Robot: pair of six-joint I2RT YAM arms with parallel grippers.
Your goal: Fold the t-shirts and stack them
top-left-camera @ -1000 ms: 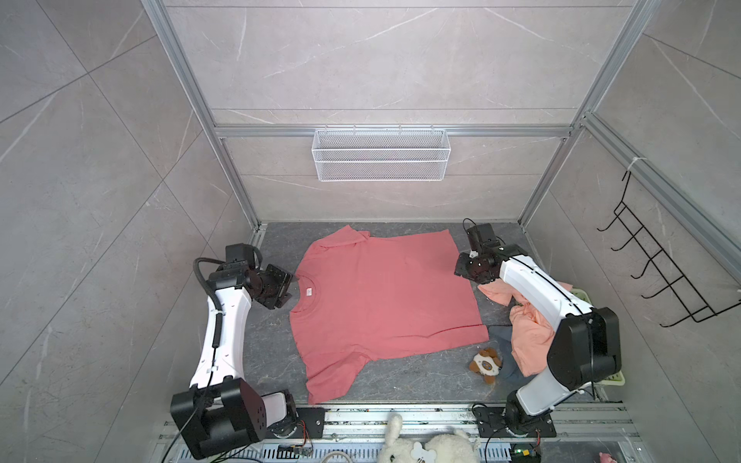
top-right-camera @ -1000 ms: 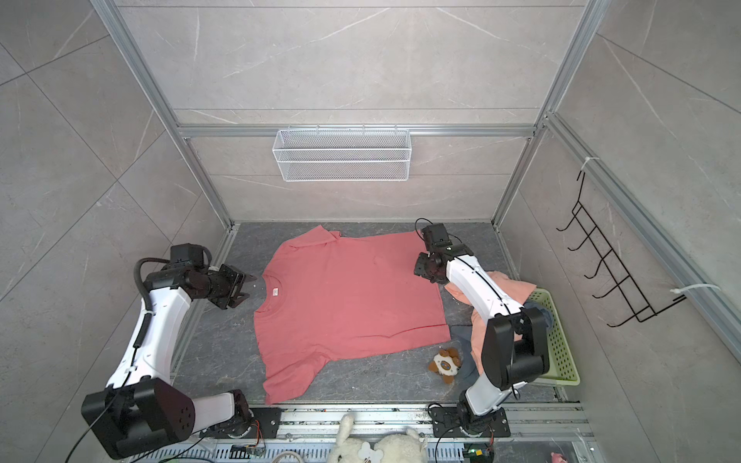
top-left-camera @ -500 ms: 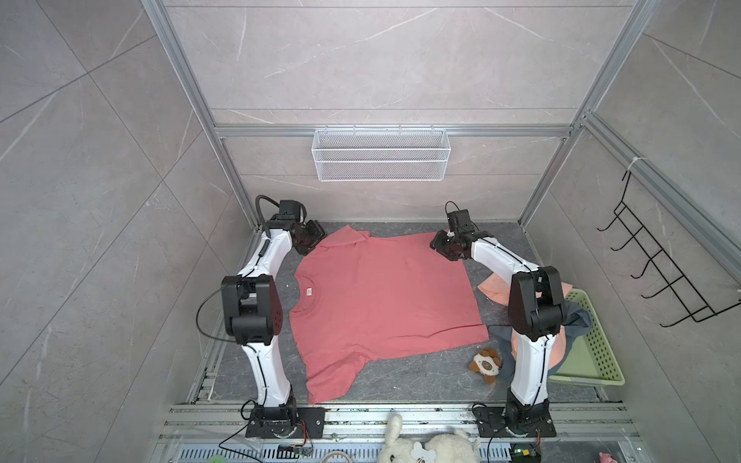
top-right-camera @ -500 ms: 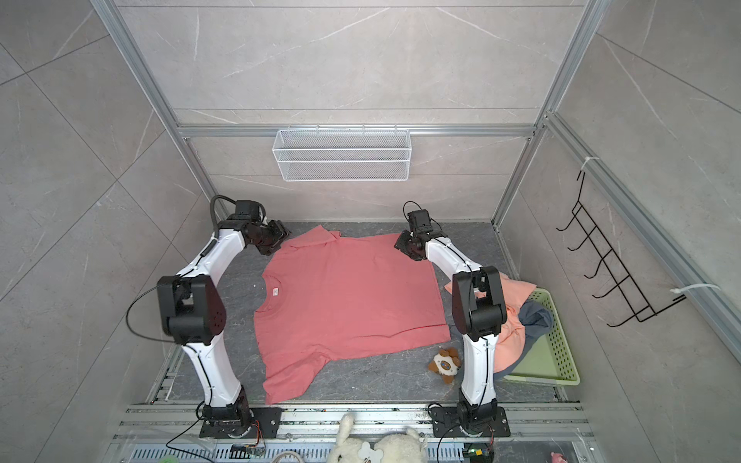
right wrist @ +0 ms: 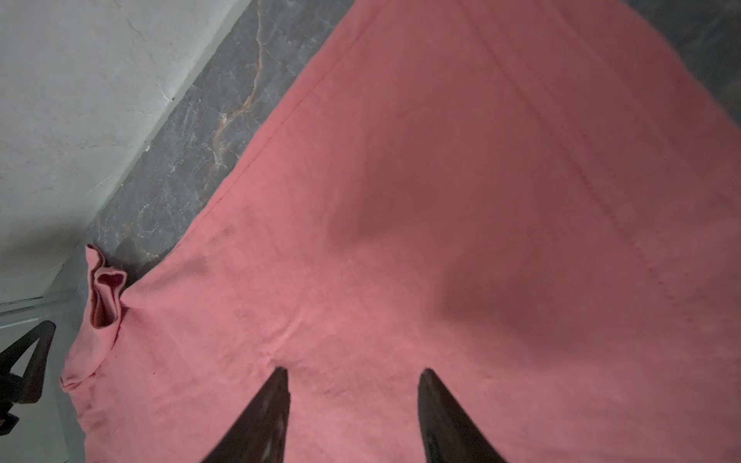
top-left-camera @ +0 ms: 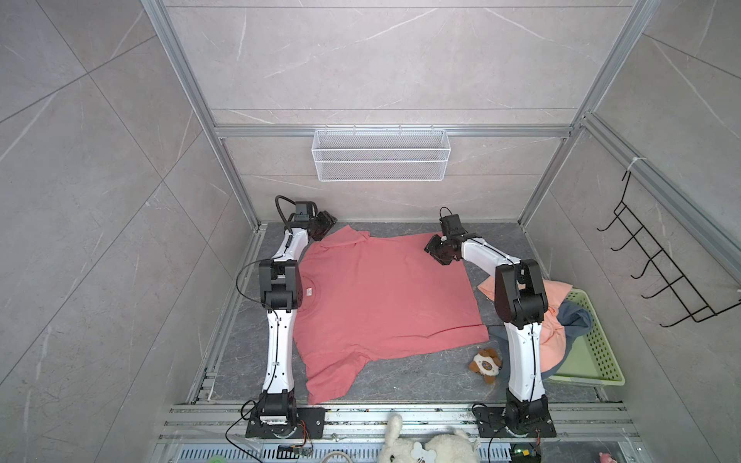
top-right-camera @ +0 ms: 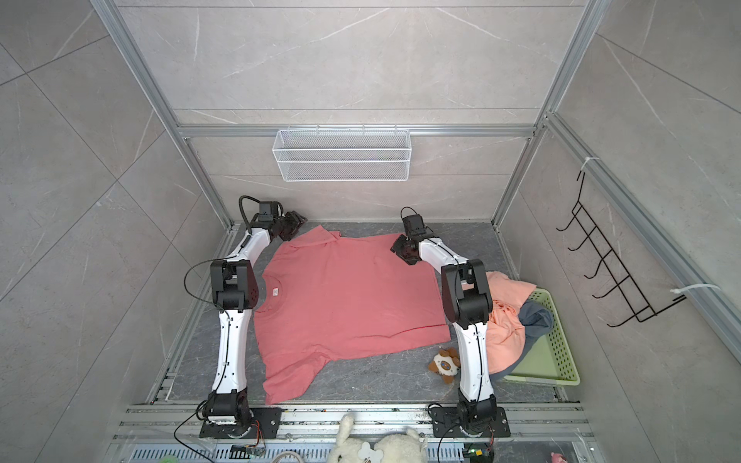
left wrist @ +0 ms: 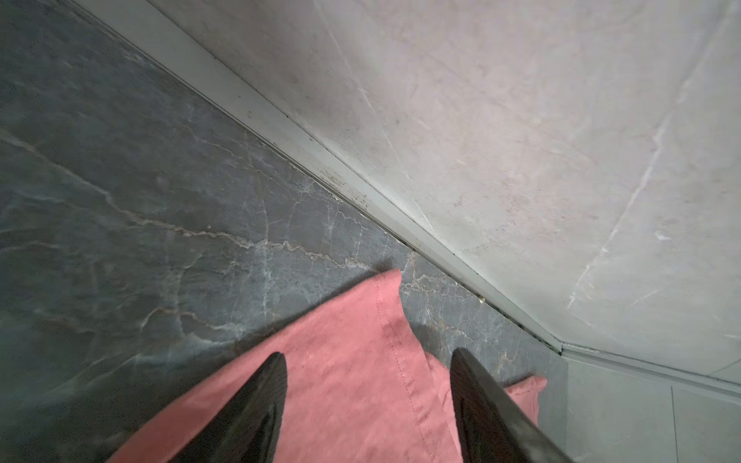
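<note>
Grey tabletop (top-left-camera: 401, 381) holds the red tee (top-left-camera: 385, 296) flat in both top views; both arms stretch back, left gripper (top-left-camera: 325, 223) at its far sleeve, right gripper (top-left-camera: 436, 251) over its far hem corner. Left wrist: fingers (left wrist: 260, 409) apart above sleeve. Right wrist: fingers (right wrist: 260, 421) apart above cloth.

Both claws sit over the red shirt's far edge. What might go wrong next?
The left gripper is open over a bunched sleeve close to the wall: it may grab one layer only or bump the wall. The right gripper is open over flat shirt, so it might fail to pinch any. Uneven grips would fold it crooked.
</note>
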